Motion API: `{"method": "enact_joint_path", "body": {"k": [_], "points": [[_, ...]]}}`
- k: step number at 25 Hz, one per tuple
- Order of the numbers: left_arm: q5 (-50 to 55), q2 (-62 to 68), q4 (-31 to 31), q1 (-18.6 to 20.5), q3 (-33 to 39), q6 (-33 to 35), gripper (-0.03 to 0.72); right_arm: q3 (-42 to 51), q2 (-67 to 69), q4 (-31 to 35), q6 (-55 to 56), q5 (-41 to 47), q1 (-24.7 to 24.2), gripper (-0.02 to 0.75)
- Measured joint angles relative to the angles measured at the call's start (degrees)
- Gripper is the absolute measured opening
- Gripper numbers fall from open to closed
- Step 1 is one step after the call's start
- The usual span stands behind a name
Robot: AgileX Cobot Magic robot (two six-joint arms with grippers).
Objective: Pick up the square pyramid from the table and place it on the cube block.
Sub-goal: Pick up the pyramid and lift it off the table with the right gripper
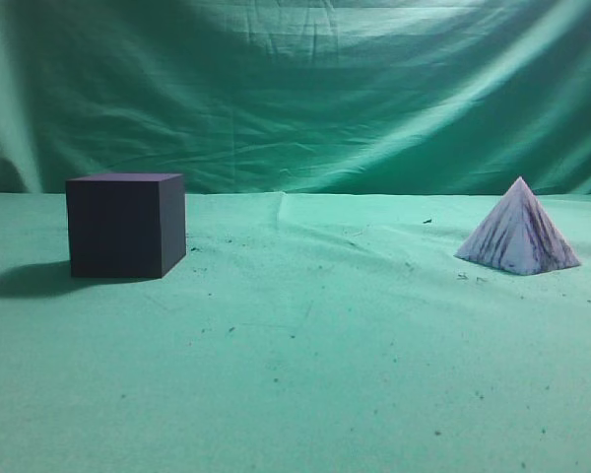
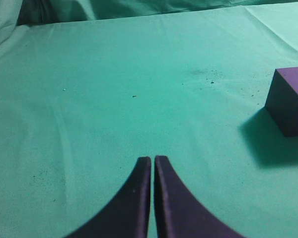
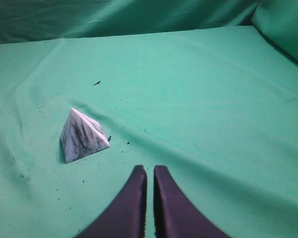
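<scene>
Wrinkled green table (image 1: 295,394) cloth carries the square pyramid (image 1: 518,231) at right and the cube block (image 1: 125,225) far left, and with the right gripper (image 3: 149,171) pressed together like the left gripper (image 2: 153,161), sloped faces would probably slip from a pinch.
</scene>
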Motion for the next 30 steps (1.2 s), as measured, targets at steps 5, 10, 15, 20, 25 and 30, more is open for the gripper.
{"method": "enact_joint_path", "body": {"k": [5,10,15,20,25,30], "points": [[0.0,0.0,0.0,0.0,0.0,0.0,0.000,0.0,0.0,0.0,0.0,0.0,0.0,0.000],[0.0,0.0,0.0,0.0,0.0,0.0,0.000,0.0,0.0,0.0,0.0,0.0,0.0,0.000],[0.0,0.0,0.0,0.0,0.0,0.0,0.000,0.0,0.0,0.0,0.0,0.0,0.0,0.000],[0.0,0.0,0.0,0.0,0.0,0.0,0.000,0.0,0.0,-2.9,-1.5,-5.5,0.0,0.000],[0.0,0.0,0.0,0.0,0.0,0.0,0.000,0.0,0.0,5.6,0.4,-25.6,0.0,0.000],[0.0,0.0,0.0,0.0,0.0,0.0,0.000,-9.8,0.0,1.4,-0.1,-18.6,1.1,0.000]]}}
